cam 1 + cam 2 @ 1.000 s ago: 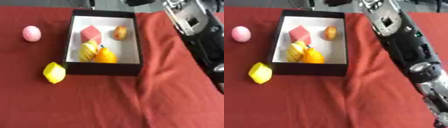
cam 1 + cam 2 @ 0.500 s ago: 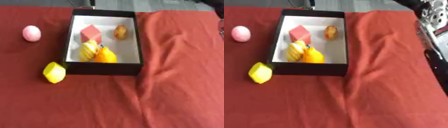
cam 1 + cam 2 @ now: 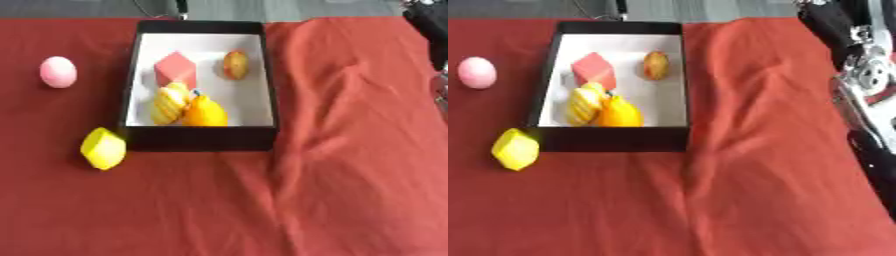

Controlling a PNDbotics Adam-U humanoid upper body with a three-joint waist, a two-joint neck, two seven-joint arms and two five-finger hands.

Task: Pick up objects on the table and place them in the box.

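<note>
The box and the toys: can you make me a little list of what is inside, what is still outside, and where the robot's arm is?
box: black walls, white floor, on the red cloth
inside box: red cube, small brownish fruit, yellow striped piece, orange fruit
outside box: pink ball far left; yellow block by the box's near left corner
right arm: at the right edge, over the cloth
hands: only the right one partly in view

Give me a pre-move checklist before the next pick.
1. Box has free floor: ok, bare white patch near the far wall.
2. Yellow block still outside: ok, on the cloth at the box's near left corner.
3. Pink ball still outside: ok, left of the box, nothing near it.
4. Right robot hand state: cannot tell, only partly in view at the right edge.
5. Left robot hand: cannot tell, not in view.
</note>
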